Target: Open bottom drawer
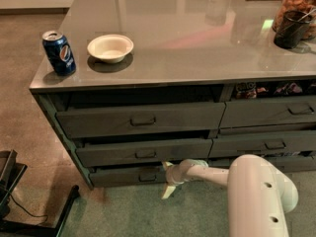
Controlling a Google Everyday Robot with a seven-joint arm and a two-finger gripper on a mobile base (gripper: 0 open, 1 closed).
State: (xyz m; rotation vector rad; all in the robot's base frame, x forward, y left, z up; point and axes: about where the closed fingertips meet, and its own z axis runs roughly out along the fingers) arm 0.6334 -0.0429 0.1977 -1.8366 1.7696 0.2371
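1. Okay, top left on the counter: soda can (pixel 58 52) and white bowl (pixel 110 47), both upright and well apart from the work. No part in the task.
2. Below them, left stack: the bottom drawer (pixel 123 176) is the slimmest front and the lowest, just above the floor. Its small pull handle (pixel 147 177) sits at centre. Front looks shut or barely out; cannot tell which.
3. Just right of that handle is the gripper (pixel 165 180), down at drawer height. Its fingers are spread, one up and one down, holding nothing. The spread is probably meant to bracket the flat pull from above and below.
4. Judgement: approach step, handle not yet gripped. It needs to shift left onto the pull, clamp, then draw back.
5. The arm (pixel 212 174) reaches in low from the right, gripper pointing steeply down.
6. Right stack's slim drawer (pixel 305 162) is partly hidden by the robot body and is not the target.
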